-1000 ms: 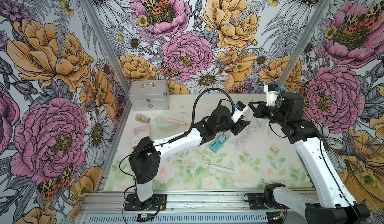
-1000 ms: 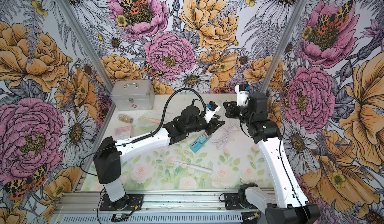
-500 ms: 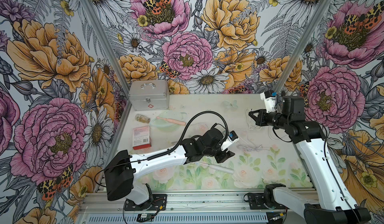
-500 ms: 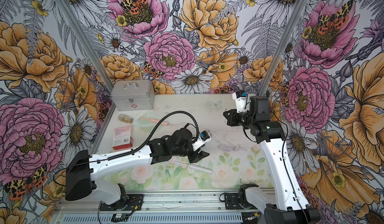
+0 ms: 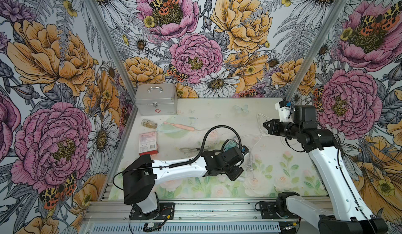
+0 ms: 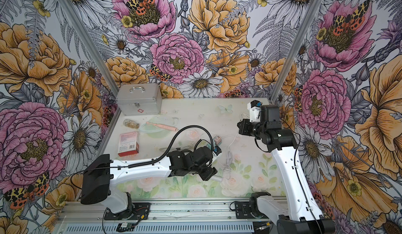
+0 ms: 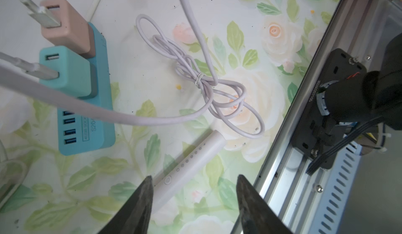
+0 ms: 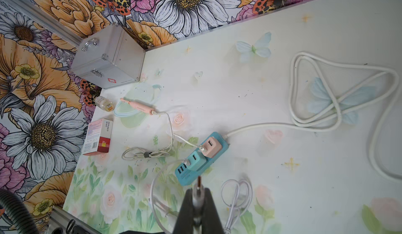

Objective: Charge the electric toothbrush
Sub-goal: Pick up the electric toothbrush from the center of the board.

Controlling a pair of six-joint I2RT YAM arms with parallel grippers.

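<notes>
Near the front edge, the left gripper (image 7: 194, 177) hangs with jaws spread astride the white toothbrush (image 7: 195, 154) (it lies flat on the table (image 7: 141, 80)). Farther right, the right gripper (image 8: 196, 190) is clamped on a cable plug (image 8: 198, 182).

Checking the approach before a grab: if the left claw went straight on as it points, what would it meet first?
Probably the white toothbrush handle: in the left wrist view it lies on the mat within the span of the open left claw. Depth is unclear; the mat could come first.
</notes>
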